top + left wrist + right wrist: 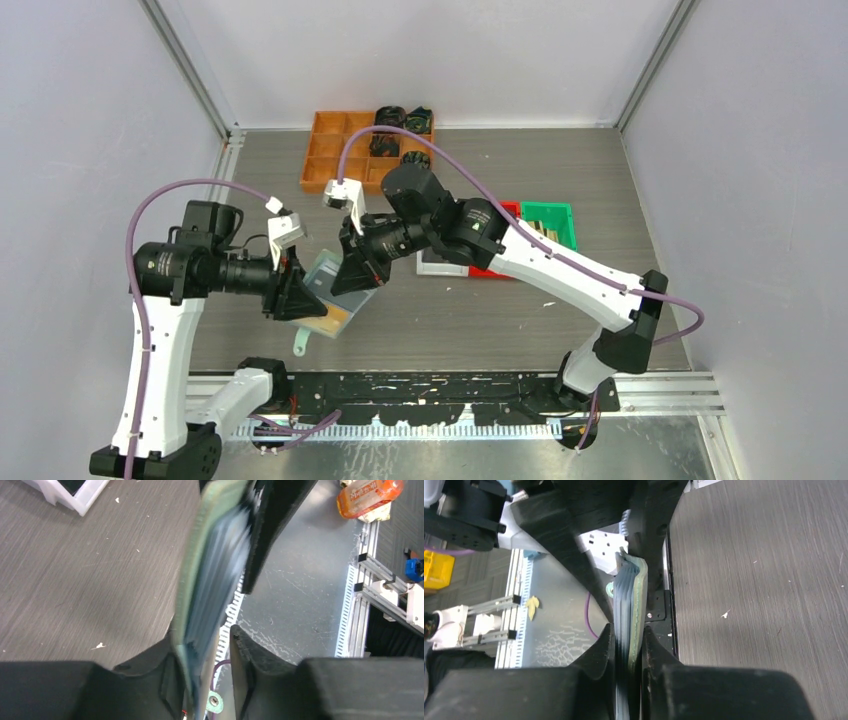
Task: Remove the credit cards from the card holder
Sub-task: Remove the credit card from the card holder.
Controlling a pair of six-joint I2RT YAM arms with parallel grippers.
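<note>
The card holder (322,272), pale sage-green with blue-green pockets, hangs above the table between my two grippers. An orange credit card (337,318) sits in a clear pocket at its lower end, and its tab (300,345) dangles below. My right gripper (629,640) is shut on the card holder (638,595), with stacked grey-blue card edges (620,600) between its fingers. In the left wrist view the blurred card holder (210,570) leans on one finger of my left gripper (204,637). A narrow gap separates it from the other finger (245,655), so these jaws stand slightly open.
An orange tray (345,150) with black coiled items stands at the back. White (440,262), red (510,207) and green (550,222) bins sit right of centre. A metal rail (450,385) runs along the near table edge, below the grippers.
</note>
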